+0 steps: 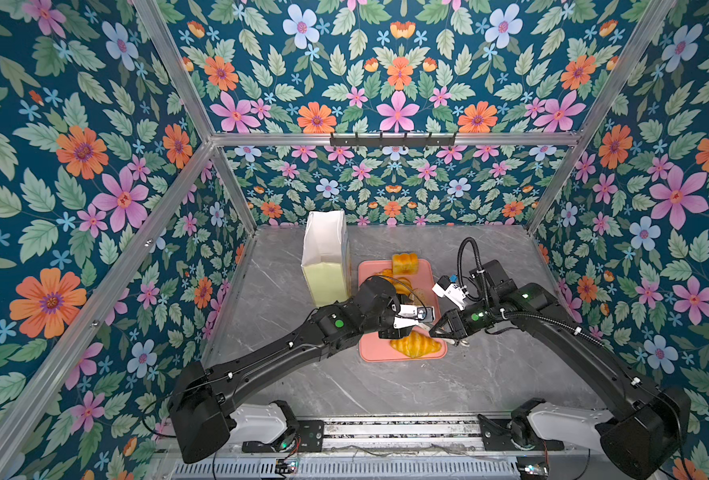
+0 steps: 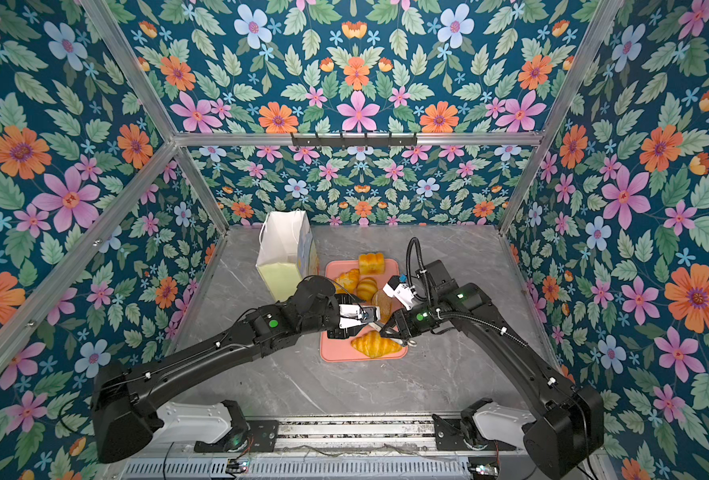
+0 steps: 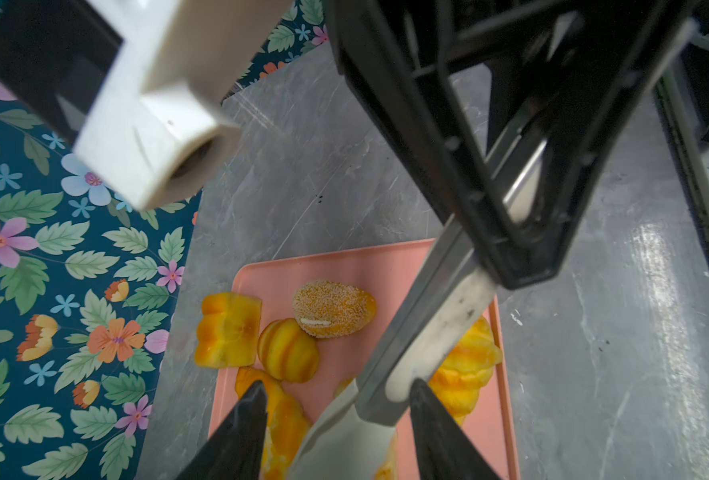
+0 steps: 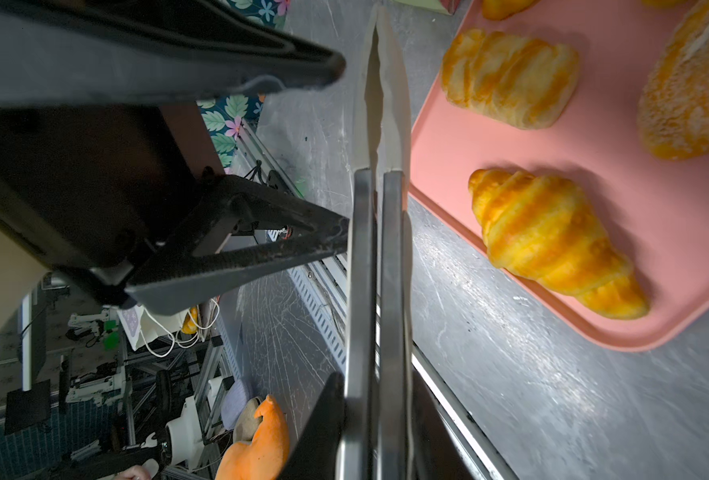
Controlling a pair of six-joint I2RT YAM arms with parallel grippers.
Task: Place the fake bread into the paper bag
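The pale yellow-green paper bag (image 1: 326, 262) (image 2: 284, 253) stands upright and open, left of the pink tray (image 1: 375, 353). On the tray lies fake bread: croissant (image 1: 415, 345) (image 4: 552, 241), square loaf (image 1: 405, 263) (image 3: 228, 330), round roll (image 3: 288, 351), seeded bun (image 3: 334, 307) and a flaky pastry (image 4: 511, 79). My right gripper (image 1: 434, 328) (image 4: 373, 378) is shut on metal tongs (image 4: 380, 249) over the tray's right edge. My left gripper (image 1: 392, 332) (image 3: 338, 386) hovers above the tray. Its fingers stand apart around the tongs' white tips (image 3: 411, 365), with a gap on one side.
Floral walls and aluminium frame posts enclose the grey marble table (image 1: 386, 390). A metal rail (image 1: 398, 432) with both arm bases runs along the front edge. The left arm reaches across the tray's left edge, close beside the bag.
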